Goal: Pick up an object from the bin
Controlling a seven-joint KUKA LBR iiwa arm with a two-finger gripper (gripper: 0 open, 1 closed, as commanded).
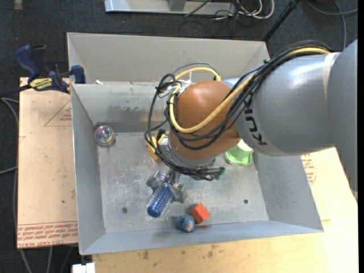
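Note:
My gripper [166, 186] hangs under the orange-domed wrist, low over the front middle of the bin floor. Its grey fingers [154, 181] stand apart, one on each side of the upper end of a blue knobbly cylinder [159, 202]. The cylinder lies slanted toward the front wall, and the fingers do not visibly press on it. Just right of it lies a small orange-red cube [199, 212], with a blue-grey ball [185, 223] beside it against the front wall.
A shiny iridescent ball [104, 134] rests in the back left corner. A light green thing [239, 154] lies at the right, partly under the arm. A yellow piece [151, 144] peeks out left of the wrist. The arm hides the bin's middle.

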